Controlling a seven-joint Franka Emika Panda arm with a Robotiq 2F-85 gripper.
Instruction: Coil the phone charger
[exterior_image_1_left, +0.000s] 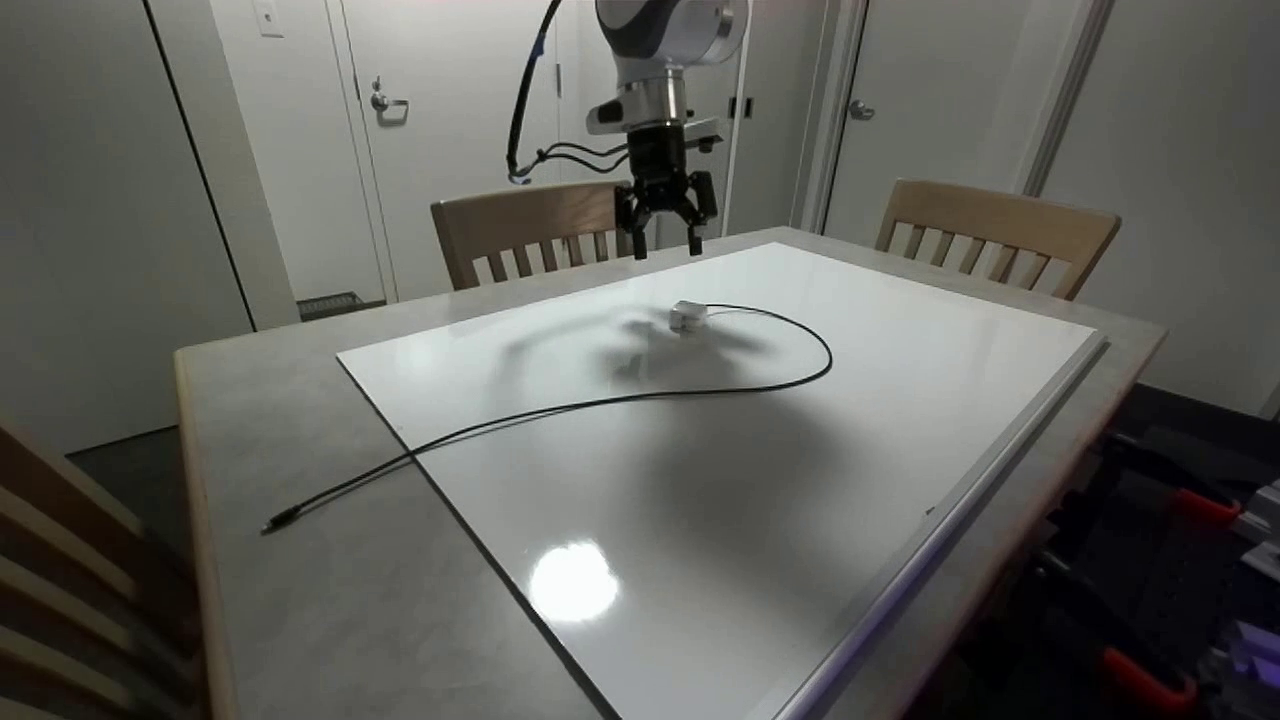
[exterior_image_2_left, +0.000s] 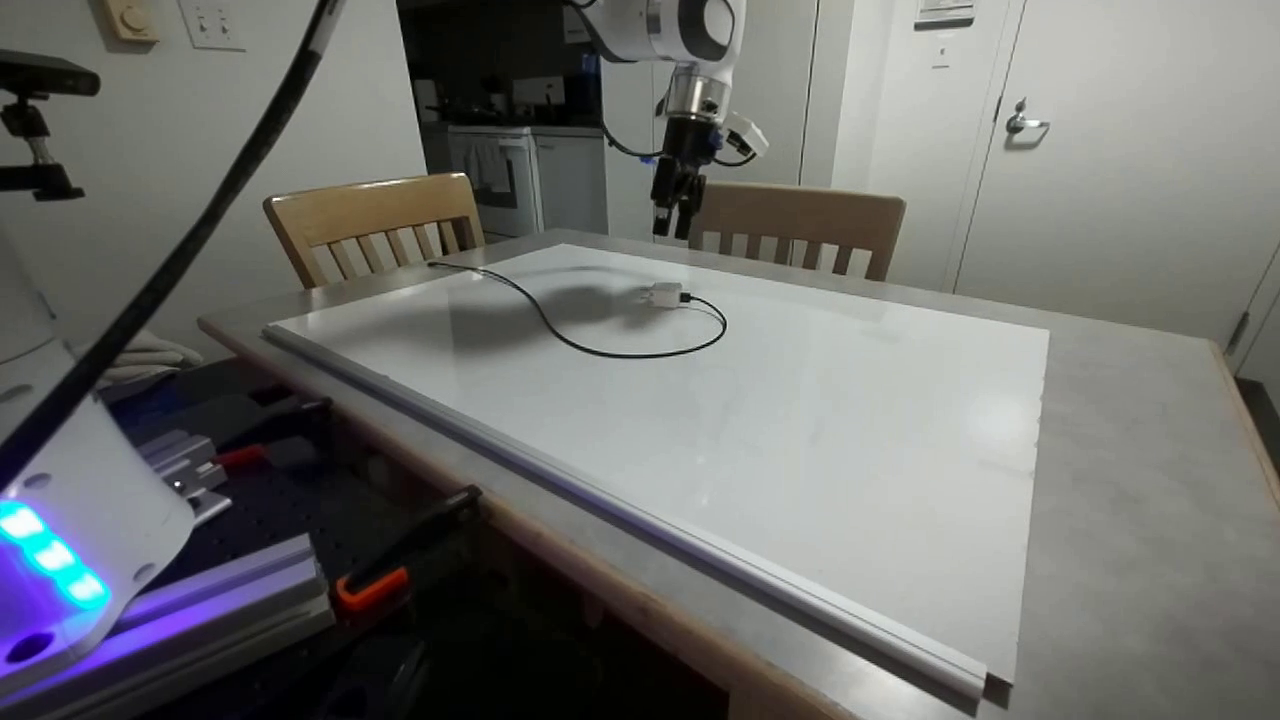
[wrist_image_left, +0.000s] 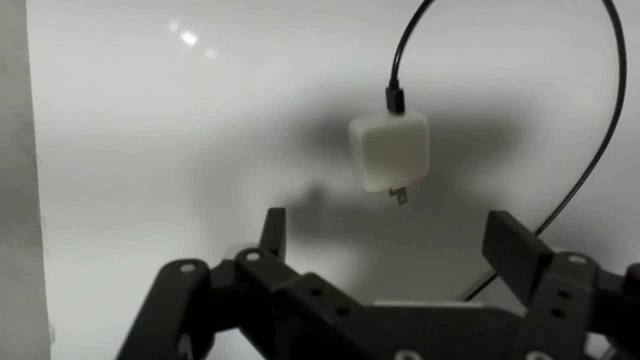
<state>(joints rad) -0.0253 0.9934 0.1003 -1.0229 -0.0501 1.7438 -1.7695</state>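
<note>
Glare, soft shadows on whiteboard (exterior_image_1_left: 720, 460)

No words or numbers could be read in any view. In an exterior view, a sheet (exterior_image_2_left: 945, 11) hung on the wall (exterior_image_2_left: 915, 130) in the upper right, cut off by the top edge, and the marks on it were too small to read. Just below it, a little tag (exterior_image_2_left: 940, 58) had a tiny dark spot, also too small to read.
</note>
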